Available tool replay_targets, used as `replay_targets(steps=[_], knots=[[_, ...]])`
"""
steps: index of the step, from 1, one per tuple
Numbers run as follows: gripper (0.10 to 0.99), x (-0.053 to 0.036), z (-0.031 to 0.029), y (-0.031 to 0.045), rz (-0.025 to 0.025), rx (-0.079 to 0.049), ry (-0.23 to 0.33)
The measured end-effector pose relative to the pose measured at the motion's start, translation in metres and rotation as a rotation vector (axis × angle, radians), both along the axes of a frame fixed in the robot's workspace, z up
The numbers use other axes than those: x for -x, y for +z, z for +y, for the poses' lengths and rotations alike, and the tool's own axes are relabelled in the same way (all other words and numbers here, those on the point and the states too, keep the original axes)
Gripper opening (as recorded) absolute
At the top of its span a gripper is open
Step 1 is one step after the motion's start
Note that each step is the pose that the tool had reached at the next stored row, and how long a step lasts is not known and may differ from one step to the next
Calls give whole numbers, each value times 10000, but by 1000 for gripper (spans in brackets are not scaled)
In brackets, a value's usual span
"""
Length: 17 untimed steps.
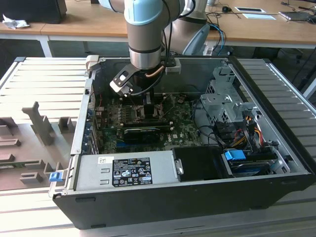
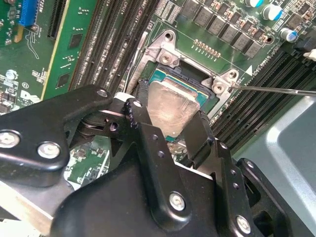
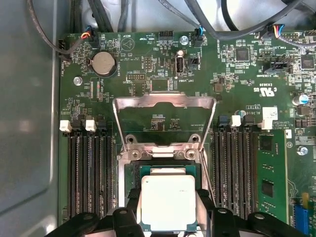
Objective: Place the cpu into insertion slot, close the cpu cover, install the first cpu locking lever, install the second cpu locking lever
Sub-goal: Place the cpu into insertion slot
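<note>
Here, gripper (image 3: 168,210) (image 2: 168,124): jaws clamped on two opposite edges of the cpu.
cpu (image 3: 168,200) (image 2: 170,109): between the jaws, over the socket (image 3: 163,154) opening, silver top showing.
cpu cover (image 3: 165,101): swung open, beyond the fingertips, past the socket.

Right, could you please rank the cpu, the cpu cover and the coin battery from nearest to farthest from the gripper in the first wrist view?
1. cpu, held in the gripper.
2. cpu cover, open, just beyond the cpu.
3. coin battery, farthest, past the cover.
</note>
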<state>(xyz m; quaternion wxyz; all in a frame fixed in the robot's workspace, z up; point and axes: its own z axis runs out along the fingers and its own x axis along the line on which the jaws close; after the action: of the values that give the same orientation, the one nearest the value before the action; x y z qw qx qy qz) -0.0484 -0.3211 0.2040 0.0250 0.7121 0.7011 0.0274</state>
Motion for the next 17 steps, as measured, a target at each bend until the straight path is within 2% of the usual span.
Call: replay_targets(steps=[10,11,13,17], knots=[[529,-1,4,-17,-1,3,-1],[537,0,4,-19,-1,4,-1],[663,1,11,-21,-1,6,-4],[663,-3,56,-27,0,1,-1]])
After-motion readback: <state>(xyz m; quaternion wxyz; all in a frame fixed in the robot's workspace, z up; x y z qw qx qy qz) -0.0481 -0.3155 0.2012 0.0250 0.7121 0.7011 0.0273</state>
